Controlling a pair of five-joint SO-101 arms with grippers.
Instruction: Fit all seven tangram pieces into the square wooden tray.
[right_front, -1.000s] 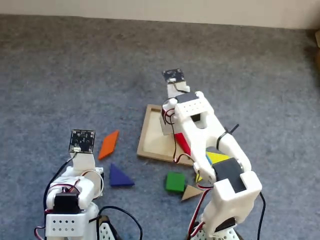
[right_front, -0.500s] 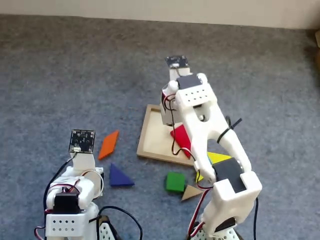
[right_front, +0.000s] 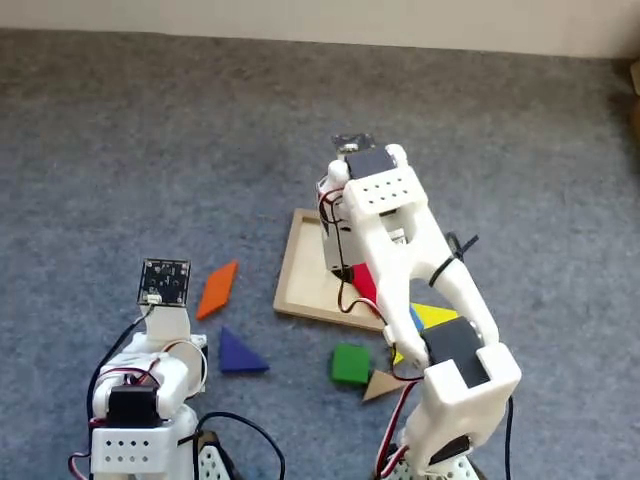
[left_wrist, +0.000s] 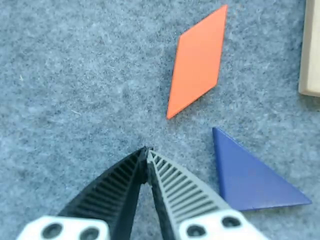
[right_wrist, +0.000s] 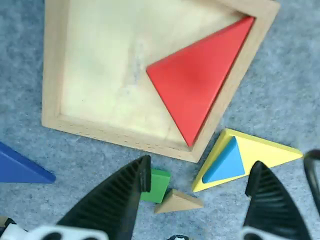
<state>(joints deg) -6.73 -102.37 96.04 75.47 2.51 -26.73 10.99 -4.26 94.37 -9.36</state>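
high view hides much of the wooden tray (right_front: 288, 262) under the right arm (right_front: 400, 240), and only a strip of the red triangle (right_front: 365, 283) inside it shows there. right wrist view gives that triangle whole, flat on the tray floor with one edge along a wall. the right gripper (right_wrist: 202, 162) hangs over the tray's corner, jaws spread wide with nothing between them; one finger (right_wrist: 120, 200) covers part of the green square (right_wrist: 156, 185). the dark blue triangle (right_wrist: 20, 167) is cut off at the frame edge. the left gripper (left_wrist: 146, 154) is low over the carpet (right_front: 150, 150), jaws pressed together on nothing.

seven pieces: one in the tray, six on the carpet. a light blue triangle (right_wrist: 226, 162) lies on the yellow triangle (right_wrist: 265, 152) just outside the tray, and the tan triangle (right_wrist: 177, 201) is just beside the green square. the orange parallelogram (left_wrist: 197, 62) and the dark blue triangle are near the left arm (right_front: 140, 390).
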